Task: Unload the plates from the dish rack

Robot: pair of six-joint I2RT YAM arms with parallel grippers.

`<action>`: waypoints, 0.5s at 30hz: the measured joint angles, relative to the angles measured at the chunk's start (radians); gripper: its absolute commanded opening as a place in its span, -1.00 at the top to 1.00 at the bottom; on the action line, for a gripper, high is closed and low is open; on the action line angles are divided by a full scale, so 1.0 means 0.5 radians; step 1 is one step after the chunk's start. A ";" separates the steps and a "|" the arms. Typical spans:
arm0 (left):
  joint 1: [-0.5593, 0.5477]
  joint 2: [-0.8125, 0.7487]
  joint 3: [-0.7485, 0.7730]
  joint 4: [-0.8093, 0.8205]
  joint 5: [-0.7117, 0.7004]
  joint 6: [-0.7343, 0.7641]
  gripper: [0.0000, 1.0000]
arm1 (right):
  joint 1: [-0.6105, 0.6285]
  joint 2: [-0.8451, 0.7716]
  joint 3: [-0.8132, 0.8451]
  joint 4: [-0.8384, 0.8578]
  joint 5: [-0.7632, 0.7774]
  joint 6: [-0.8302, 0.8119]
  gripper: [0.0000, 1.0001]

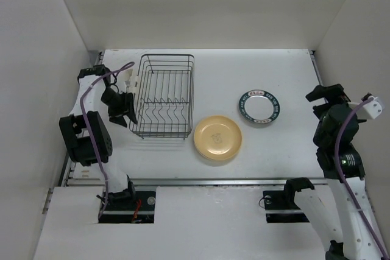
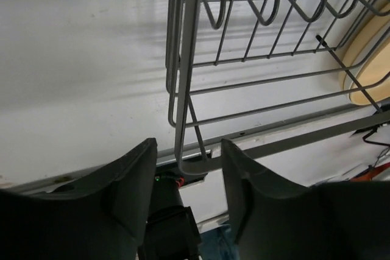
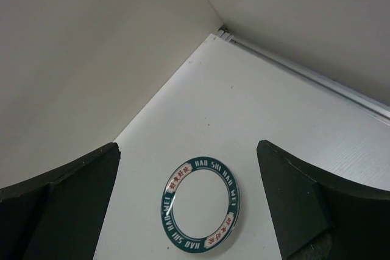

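While both arms hang off to the sides, the dish rack (image 1: 163,95) sits on the white desk (image 1: 244,68), left of centre, its long side running front to back. Two plates lie flat on the desk outside it. One, a yellow plate (image 1: 217,137), is just beside the rack's near right corner; can't tell from above if rim & wire touch. The other, a teal-rim plate (image 1: 259,108), white in the middle w/ lettering round the rim, lies to the right & a bit further back, near the yellow one but apart.

The left gripper (image 1: 124,114) is at the rack's left side, by its front corner, pointing down toward the desk. The wrist cam there shows its two dark fingers (image 2: 131,193) spread, w/ the rack's bottom corner wire in the gap btwn them; can't tell whether either finger touches the wire. Through the wires, the yellow plate's edge shows at the far right of that view.

The right gripper (image 1: 321,100) is out by the desk's right edge, well apart from both plates, holding nothing. It's spread wide, & its wrist cam looks down through the gap at the teal-rim plate, w/ the desk's back corner & the walls beyond.
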 measured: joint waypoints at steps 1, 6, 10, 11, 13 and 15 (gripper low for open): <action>0.003 -0.022 0.000 -0.011 -0.012 0.006 0.04 | 0.000 -0.036 0.000 -0.014 0.017 -0.018 -1.00; 0.045 -0.170 0.000 -0.014 -0.101 -0.005 -0.38 | 0.000 -0.105 -0.002 -0.063 0.105 -0.072 -1.00; 0.072 -0.356 0.005 0.038 -0.208 -0.038 -0.74 | 0.000 -0.100 0.003 -0.135 0.283 -0.073 -1.00; 0.073 -0.421 0.008 0.069 -0.262 -0.064 -0.83 | 0.000 -0.100 0.011 -0.159 0.336 -0.073 -1.00; 0.073 -0.560 0.021 0.154 -0.416 -0.134 -1.00 | 0.000 -0.101 0.034 -0.199 0.446 -0.073 -1.00; 0.069 -0.719 0.027 0.287 -0.649 -0.255 -1.00 | 0.000 -0.103 0.058 -0.217 0.535 -0.079 -1.00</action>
